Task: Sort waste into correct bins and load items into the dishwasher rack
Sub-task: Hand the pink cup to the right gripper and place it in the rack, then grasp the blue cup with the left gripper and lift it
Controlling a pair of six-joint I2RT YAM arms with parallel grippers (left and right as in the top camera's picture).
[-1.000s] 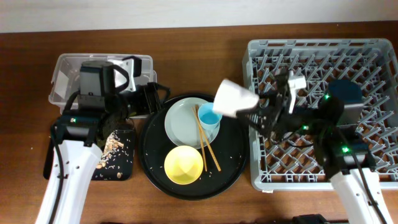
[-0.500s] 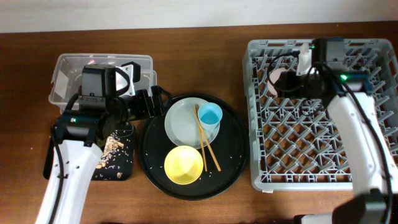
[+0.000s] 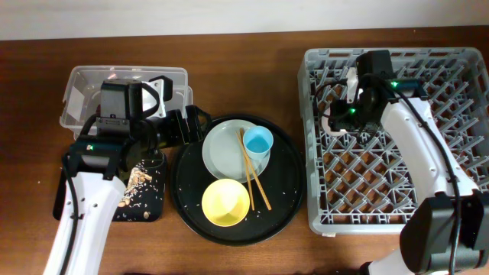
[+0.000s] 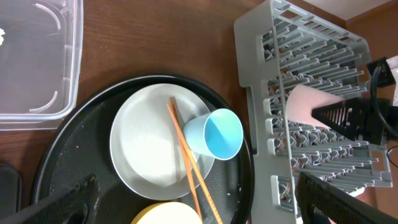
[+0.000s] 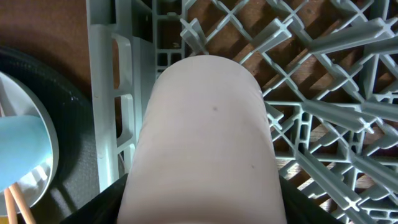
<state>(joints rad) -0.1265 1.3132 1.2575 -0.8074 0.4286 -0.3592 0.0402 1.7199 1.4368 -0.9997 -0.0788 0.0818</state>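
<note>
My right gripper (image 3: pixel 341 114) (image 5: pixel 202 211) is opening to release the pink cup (image 5: pixel 205 137) (image 4: pixel 309 102), which is on its side, low among the pegs at the back left of the grey dishwasher rack (image 3: pixel 397 214) (image 5: pixel 311 74). My left gripper (image 3: pixel 185 126) (image 4: pixel 199 208) is open and empty, hovering over the left edge of the round black tray (image 3: pixel 286 198). On that tray are the pale grey plate (image 3: pixel 223 153) (image 4: pixel 146 149), the light-blue cup (image 3: pixel 258 141) (image 4: pixel 217 134) standing upright, the wooden chopsticks (image 3: pixel 255 179) (image 4: pixel 186 162) and the yellow bowl (image 3: pixel 225 202). Wrapper and tissue are not visible.
The clear tub (image 3: pixel 84 84) (image 4: pixel 37 62) stands at the back left, partly hidden by my left arm. The small black tray (image 3: pixel 149 206) in front of it holds beige food scraps (image 3: pixel 137 179). Crumbs are scattered on the round tray. The rack's left wall (image 4: pixel 255 93) stands close to the round tray.
My right arm carried the pink cup from above the round tray's right edge to the rack's back left and lowered it among the pegs. The left arm has not moved.
</note>
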